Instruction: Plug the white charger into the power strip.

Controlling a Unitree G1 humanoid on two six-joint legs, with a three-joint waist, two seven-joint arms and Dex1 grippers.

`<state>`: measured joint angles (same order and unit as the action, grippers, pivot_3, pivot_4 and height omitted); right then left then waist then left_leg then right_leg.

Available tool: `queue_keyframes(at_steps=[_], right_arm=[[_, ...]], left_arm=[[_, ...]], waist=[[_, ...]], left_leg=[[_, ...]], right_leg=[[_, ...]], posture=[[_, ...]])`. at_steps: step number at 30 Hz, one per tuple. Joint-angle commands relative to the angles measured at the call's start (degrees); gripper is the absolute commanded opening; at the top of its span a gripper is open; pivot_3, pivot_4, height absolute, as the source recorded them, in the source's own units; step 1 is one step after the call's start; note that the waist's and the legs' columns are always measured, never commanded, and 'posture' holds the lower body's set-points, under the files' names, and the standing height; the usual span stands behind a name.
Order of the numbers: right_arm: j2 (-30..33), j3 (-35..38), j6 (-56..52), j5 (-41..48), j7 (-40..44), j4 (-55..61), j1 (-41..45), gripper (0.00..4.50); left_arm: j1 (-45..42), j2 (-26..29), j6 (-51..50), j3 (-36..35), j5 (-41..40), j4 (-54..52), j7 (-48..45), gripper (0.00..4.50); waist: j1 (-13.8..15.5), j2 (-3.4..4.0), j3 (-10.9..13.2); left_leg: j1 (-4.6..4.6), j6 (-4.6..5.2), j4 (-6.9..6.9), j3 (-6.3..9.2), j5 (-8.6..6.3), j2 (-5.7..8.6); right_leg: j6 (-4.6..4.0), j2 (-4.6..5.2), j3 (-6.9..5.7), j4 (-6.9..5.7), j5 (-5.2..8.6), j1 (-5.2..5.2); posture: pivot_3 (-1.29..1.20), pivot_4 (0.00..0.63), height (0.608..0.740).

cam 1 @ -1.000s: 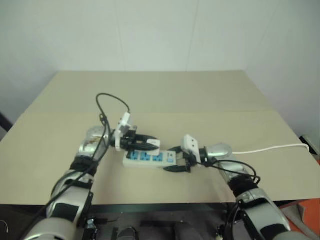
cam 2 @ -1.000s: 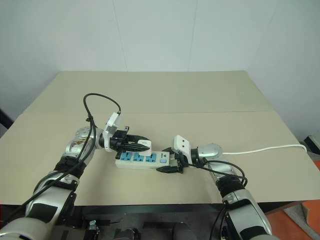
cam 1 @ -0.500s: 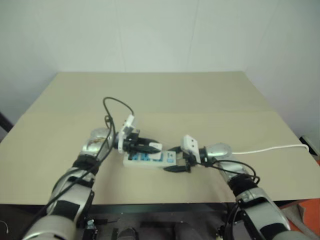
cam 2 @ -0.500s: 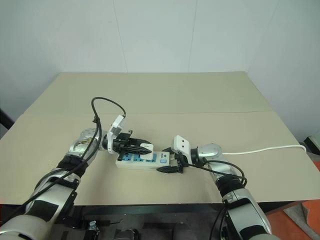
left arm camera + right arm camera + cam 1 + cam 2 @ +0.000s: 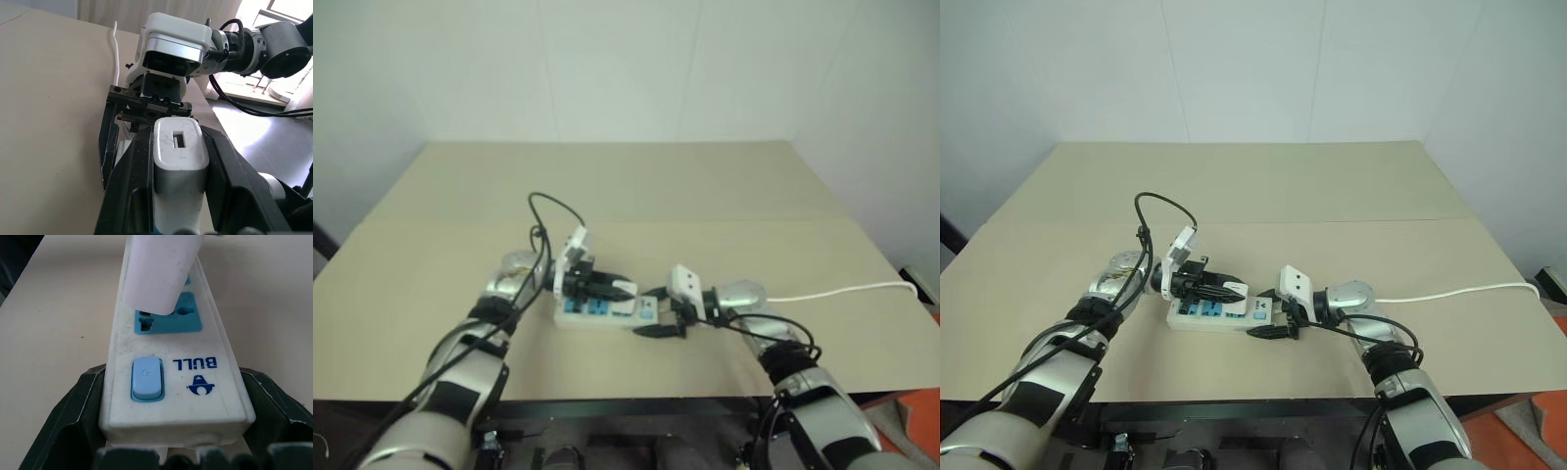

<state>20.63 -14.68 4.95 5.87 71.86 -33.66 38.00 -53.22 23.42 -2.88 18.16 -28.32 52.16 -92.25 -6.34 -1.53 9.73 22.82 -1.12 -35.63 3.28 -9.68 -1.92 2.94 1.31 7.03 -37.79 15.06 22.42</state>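
The power strip (image 5: 1209, 315) lies on the tan table (image 5: 1332, 186), a long white bar with blue socket faces and a blue switch (image 5: 145, 378) at its right end. My right gripper (image 5: 1270, 324) grips that switch end, with a black finger (image 5: 68, 421) on each side of the bar. My left gripper (image 5: 1231, 291) is shut on the white charger (image 5: 178, 161) and holds it low over the strip. In the right wrist view the white charger (image 5: 159, 269) covers the upper part of the socket face (image 5: 168, 319) nearest the switch. Its prongs are hidden.
The strip's thin white cord (image 5: 1459, 292) runs right to the table's edge. A black cable loop (image 5: 1160, 208) arches over my left wrist. Open tabletop lies behind the strip, and the table's front edge (image 5: 1234, 399) is close below both arms.
My left gripper has carried the charger a little right and down, over the strip's sockets. My right gripper and the strip have stayed put.
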Motion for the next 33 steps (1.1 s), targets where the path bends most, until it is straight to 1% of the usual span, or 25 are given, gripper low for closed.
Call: queue_keyframes(at_steps=[1, 9, 13, 19, 29, 33], right_arm=[[-0.1, -0.85, -0.45, -2.17, -1.72, -1.04, -0.14, 3.44], [-0.44, -0.71, -0.23, -2.27, -1.84, -1.68, 0.23, 3.44], [-0.54, -0.66, -0.02, -2.32, -1.83, -1.95, 0.3, 3.44], [-0.57, -0.63, 0.24, -2.46, -1.72, -2.28, 0.54, 3.44], [-0.67, -0.46, 0.72, -2.67, -1.87, -3.24, 1.0, 3.44], [-0.41, -0.38, 0.85, -2.66, -1.84, -3.38, 0.99, 3.44]], left_arm=[[-1.11, -0.01, 2.87, 0.37, 0.88, 0.51, -0.25, 1.01], [0.3, -0.35, 6.5, 1.12, 2.81, 1.14, -0.25, 1.01], [0.78, -0.36, 6.67, 1.19, 2.64, 1.1, -0.25, 1.01], [1.72, 1.08, 5.66, 3.61, 1.69, -0.56, -0.25, 1.01], [4.74, 1.29, 13.34, 2.9, 4.54, 1.08, -0.25, 1.01], [6.51, 1.54, 14.71, 2.24, 4.53, 1.32, -0.25, 1.01]], waist=[[0.0, 0.0, 0.0], [-0.02, -0.01, -0.01], [-0.17, -0.01, -0.01], [-0.43, -0.01, -0.01], [-0.6, -0.03, -0.04], [-0.61, -0.03, -0.08]], left_leg=[[-0.01, 0.0, 0.0, 0.0, 0.0, 0.0], [-0.09, 0.0, 0.0, 0.0, 0.0, 0.0], [-0.13, 0.0, 0.0, -0.01, 0.0, 0.0], [-0.13, 0.0, 0.01, -0.01, 0.0, -0.01], [-0.18, 0.0, 0.02, -0.01, -0.01, -0.02], [-0.23, 0.0, 0.04, -0.02, -0.01, -0.02]], right_leg=[[0.0, 0.0, 0.0, 0.0, 0.0, -0.01], [0.0, 0.0, 0.01, 0.01, 0.0, -0.1], [0.0, -0.01, 0.02, 0.0, 0.0, -0.12], [0.0, -0.02, 0.03, 0.04, 0.0, -0.12], [0.0, -0.03, 0.04, 0.07, 0.0, -0.16], [-0.01, -0.03, 0.05, 0.07, 0.01, -0.19]], posture=[[0.0, 0.15, 0.74], [0.0, 0.15, 0.74], [0.0, 0.15, 0.74], [0.0, 0.15, 0.74], [0.0, 0.15, 0.74], [0.0, 0.15, 0.74]])
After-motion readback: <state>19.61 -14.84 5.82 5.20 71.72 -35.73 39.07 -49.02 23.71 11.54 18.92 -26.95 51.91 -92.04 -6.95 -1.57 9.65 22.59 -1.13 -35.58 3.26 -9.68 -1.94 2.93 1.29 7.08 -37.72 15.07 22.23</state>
